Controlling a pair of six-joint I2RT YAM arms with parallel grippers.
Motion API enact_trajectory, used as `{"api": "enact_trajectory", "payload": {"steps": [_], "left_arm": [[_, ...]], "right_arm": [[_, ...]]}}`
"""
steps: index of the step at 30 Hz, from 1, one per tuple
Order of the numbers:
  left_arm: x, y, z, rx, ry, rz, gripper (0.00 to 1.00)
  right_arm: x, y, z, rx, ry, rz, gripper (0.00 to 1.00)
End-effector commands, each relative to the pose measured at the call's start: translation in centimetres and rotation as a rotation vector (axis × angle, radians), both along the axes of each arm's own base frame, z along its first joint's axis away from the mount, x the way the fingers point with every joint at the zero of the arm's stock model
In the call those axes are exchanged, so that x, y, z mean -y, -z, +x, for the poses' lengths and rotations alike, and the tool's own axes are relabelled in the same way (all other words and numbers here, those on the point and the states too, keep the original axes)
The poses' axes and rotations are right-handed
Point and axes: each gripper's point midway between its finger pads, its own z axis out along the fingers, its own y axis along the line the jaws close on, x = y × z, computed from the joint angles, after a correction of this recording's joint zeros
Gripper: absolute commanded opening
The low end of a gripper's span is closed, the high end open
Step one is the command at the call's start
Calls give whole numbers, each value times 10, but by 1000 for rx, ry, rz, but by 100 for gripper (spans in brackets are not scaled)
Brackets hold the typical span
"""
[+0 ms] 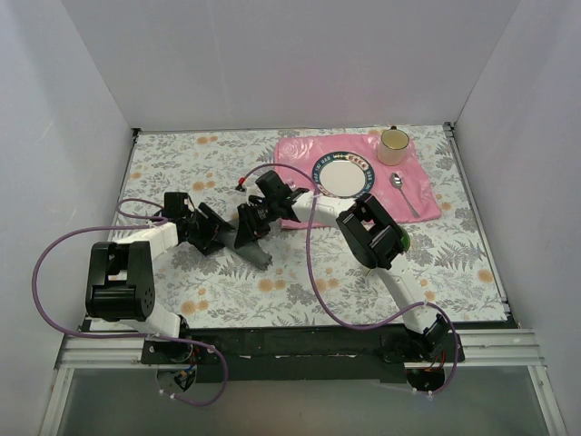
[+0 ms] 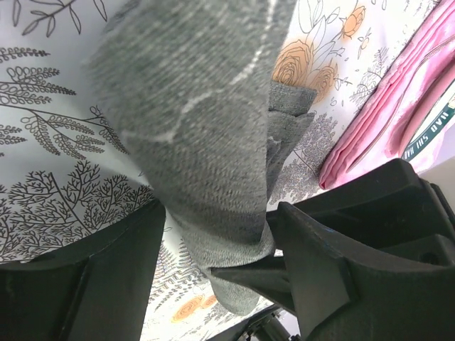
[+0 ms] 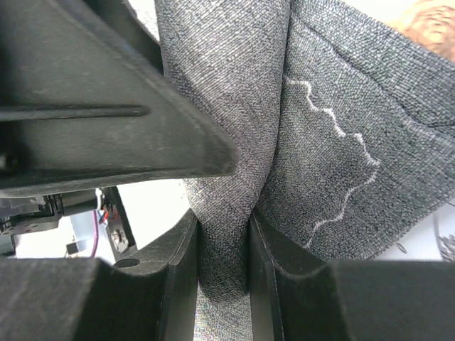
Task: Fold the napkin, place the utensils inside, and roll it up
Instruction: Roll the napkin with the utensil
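Dark grey creased cloth napkin (image 1: 258,252) bunched at centre-left of frame, above floral-print surface (image 1: 300,291). Right gripper (image 3: 224,241) clamped on a fold. Left gripper (image 2: 217,227) wide around cloth, pinch unclear. Advice: align edges, lower evenly, avoid twisting.

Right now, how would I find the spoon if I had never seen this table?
Find the pink mat at the far right of the flowery table. The spoon lies on it, right of the round plate and nearer than the cup. It is the only thin, shiny thing there.
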Motion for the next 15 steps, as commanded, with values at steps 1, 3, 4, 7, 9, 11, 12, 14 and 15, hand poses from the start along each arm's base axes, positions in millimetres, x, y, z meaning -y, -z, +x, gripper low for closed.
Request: {"api": "enact_trajectory", "payload": {"steps": [1,3,4,7,9,11,12,14,15], "left_arm": [[-12,27,-16,-90,-6,94,63],[-14,31,-18,-99,-10,107,55],[-15,32,-18,-93,-11,111,51],[-19,31,-17,-79,-17,136,41],[-20,29,-17,-70,-12,143,35],[-19,28,-18,-69,-10,141,34],[-19,28,-19,-71,-7,140,33],[-18,27,-20,-67,-3,135,32],[-17,26,-21,-69,0,131,31]], "right_arm": [[-10,-18,-8,-7,-48,83,16],[-11,-18,-9,-13,-56,90,17],[-11,-18,-8,-17,-56,90,17],[-11,-18,-7,5,-54,76,21],[-8,-14,-3,53,-46,29,27],[-1,-13,-3,82,-39,-32,38],[-2,-17,5,165,-29,-56,46],[1,-20,9,250,-25,-110,53],[5,-20,11,330,-18,-168,60]]}}
